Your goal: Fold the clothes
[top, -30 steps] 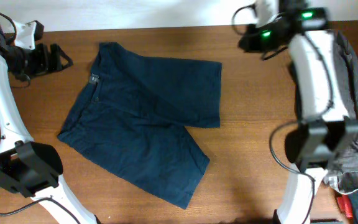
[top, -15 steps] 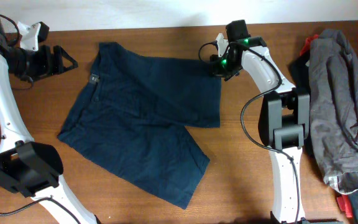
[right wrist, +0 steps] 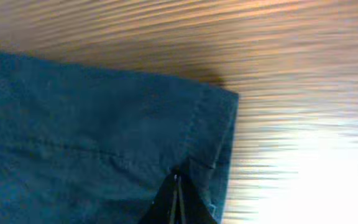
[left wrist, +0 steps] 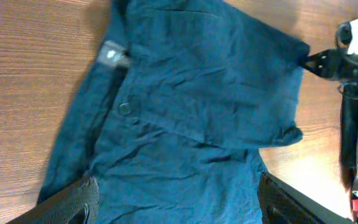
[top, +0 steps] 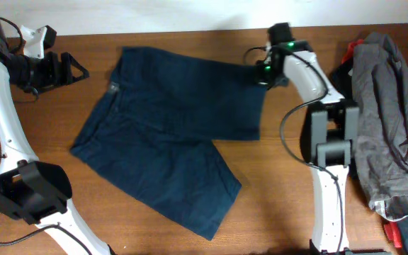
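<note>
The dark navy shorts lie spread flat on the wooden table, waistband to the left and the two legs to the right and lower right. My right gripper is at the far right corner of the upper leg. In the right wrist view its jaws are shut, pinching the hem of the shorts. My left gripper hovers open at the far left, apart from the waistband. In the left wrist view its fingers frame the shorts, with nothing between them.
A crumpled grey garment lies along the right edge, with black cloth at its top left and red items at the bottom right. Bare table shows below the shorts' legs.
The right arm came down from above on the upper leg's corner and shifted the shorts a little to the right. The left gripper has stayed in place.
</note>
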Tool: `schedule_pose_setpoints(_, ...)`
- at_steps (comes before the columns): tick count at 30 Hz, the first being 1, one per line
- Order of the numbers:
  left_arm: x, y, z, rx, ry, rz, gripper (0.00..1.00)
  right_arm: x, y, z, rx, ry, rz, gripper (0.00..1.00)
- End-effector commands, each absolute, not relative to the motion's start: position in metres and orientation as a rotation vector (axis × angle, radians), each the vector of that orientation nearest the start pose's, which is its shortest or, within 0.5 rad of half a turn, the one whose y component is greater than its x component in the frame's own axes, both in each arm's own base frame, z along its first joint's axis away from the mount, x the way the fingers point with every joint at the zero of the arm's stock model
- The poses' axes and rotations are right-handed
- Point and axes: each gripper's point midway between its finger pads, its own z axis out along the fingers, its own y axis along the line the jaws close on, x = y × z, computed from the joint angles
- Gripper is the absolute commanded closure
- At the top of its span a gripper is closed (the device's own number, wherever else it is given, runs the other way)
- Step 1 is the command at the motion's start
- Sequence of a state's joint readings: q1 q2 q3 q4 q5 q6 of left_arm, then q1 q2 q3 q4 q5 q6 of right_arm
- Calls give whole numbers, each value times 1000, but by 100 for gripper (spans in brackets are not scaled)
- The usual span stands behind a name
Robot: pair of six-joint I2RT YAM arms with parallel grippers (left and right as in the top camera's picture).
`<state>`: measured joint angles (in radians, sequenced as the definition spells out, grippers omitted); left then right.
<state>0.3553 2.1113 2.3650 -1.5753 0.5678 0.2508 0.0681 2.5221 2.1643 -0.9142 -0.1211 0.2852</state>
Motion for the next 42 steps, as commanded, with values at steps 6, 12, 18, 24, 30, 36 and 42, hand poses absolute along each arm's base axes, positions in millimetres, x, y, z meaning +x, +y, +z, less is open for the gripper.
schedule_pose_setpoints(6,432,73,237,-8,2761,-427,20,569,3,16,332,2786,544,83)
schedule_pose_setpoints(12,429,68,219,31,2856,-327,21,579,2,122,184,2609,747,50)
schedule_pose_setpoints(18,420,62,191,49,2984,-309,25,547,6,222,19,2539,702,43)
schedule_pose_setpoints(24,409,71,203,2,2980,-312,25,500,18,298,-113,2477,635,40)
schedule_pose_setpoints(30,390,85,255,-76,2844,-286,25,444,35,380,-197,2342,582,37)
schedule_pose_setpoints(36,361,79,261,-84,2864,-270,25,383,60,454,-299,2175,458,32)
schedule_pose_setpoints(42,360,79,181,-170,2991,-333,24,337,87,488,-305,2105,397,22)
